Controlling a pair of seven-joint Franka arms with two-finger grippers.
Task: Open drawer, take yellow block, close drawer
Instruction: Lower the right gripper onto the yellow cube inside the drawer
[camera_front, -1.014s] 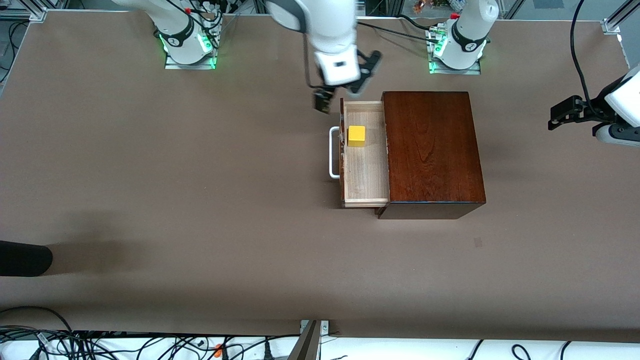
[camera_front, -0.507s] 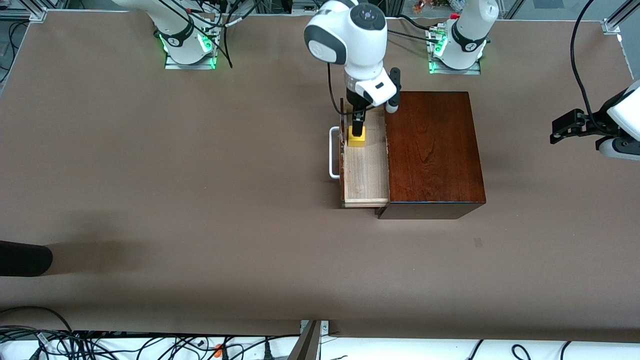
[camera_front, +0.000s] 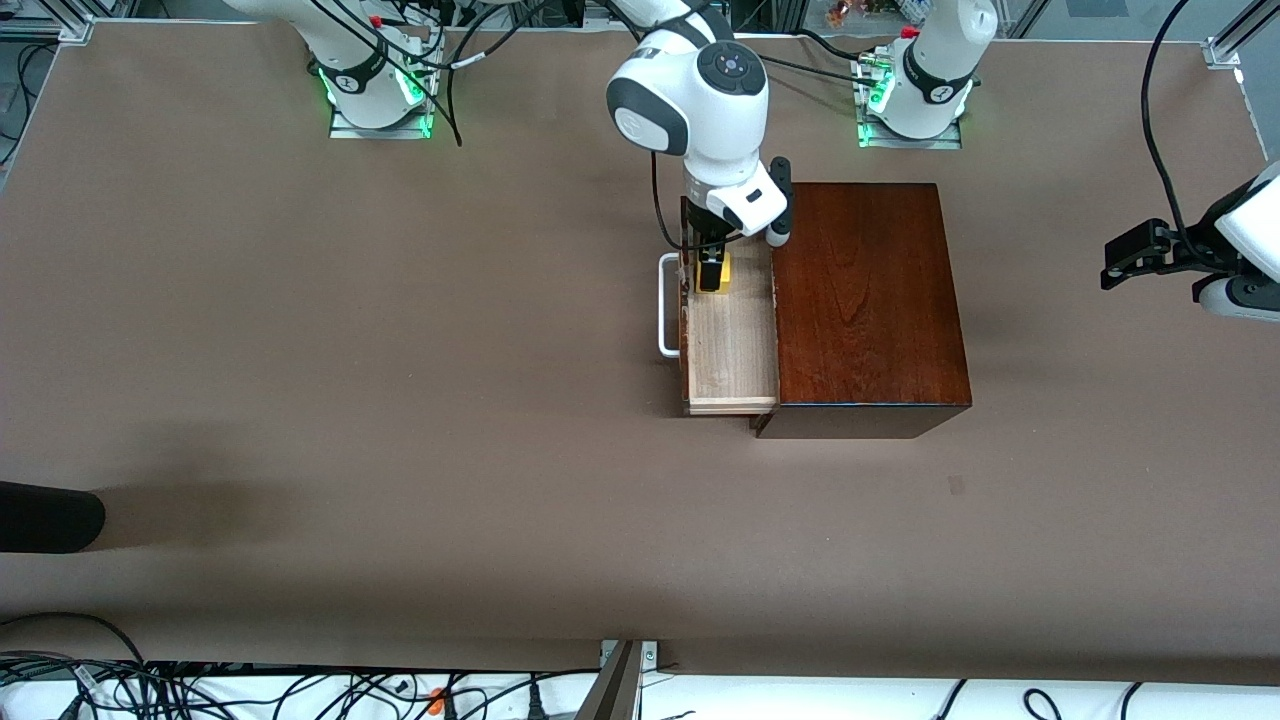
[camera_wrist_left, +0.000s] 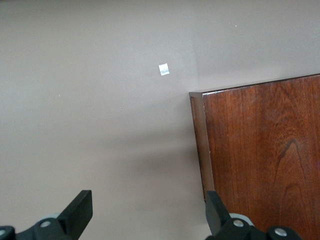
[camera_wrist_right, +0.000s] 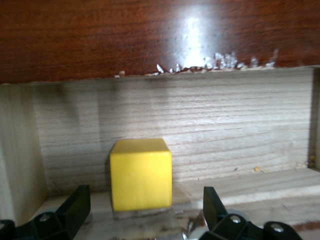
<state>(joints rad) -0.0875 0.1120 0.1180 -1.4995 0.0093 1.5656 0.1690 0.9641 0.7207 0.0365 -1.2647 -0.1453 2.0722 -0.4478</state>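
Note:
The drawer (camera_front: 730, 350) stands pulled out of the dark wooden box (camera_front: 865, 300), with its white handle (camera_front: 665, 305) toward the right arm's end of the table. The yellow block (camera_front: 724, 270) sits on the drawer floor at the end nearer the robots' bases. My right gripper (camera_front: 711, 272) is down in the drawer, open, with one finger on each side of the block. In the right wrist view the block (camera_wrist_right: 141, 172) stands between the fingertips (camera_wrist_right: 75, 207), not touching them. My left gripper (camera_front: 1110, 250) is open and empty over bare table and waits.
The left wrist view shows the left gripper (camera_wrist_left: 147, 215), the box's corner (camera_wrist_left: 260, 150) and a small tape mark (camera_wrist_left: 163, 69) on the table. A black object (camera_front: 50, 515) lies at the table edge at the right arm's end. Cables run along the near edge.
My right gripper has moved from beside the drawer's corner to over the block, then lowered into the drawer so its fingers straddle the block. The left arm has hardly moved.

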